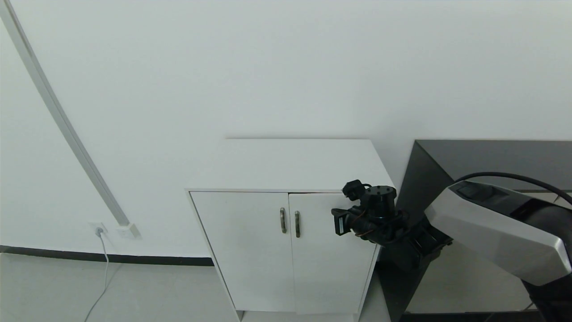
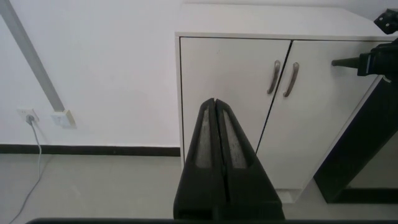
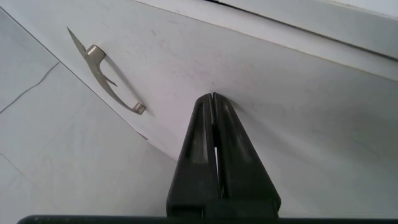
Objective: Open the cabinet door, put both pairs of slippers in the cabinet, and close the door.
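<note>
The white cabinet stands against the wall with both doors shut or nearly so; a thin dark gap shows along the top of the right door. Two metal handles sit side by side at the middle. My right gripper is shut, its tips close against the right door's face, to the right of that door's handle. My left gripper is shut and empty, held well back from the left door. The right gripper also appears in the left wrist view.
A dark desk stands right beside the cabinet on its right. On the wall at the left are a slanting cable duct and a socket with a cable running down to the floor.
</note>
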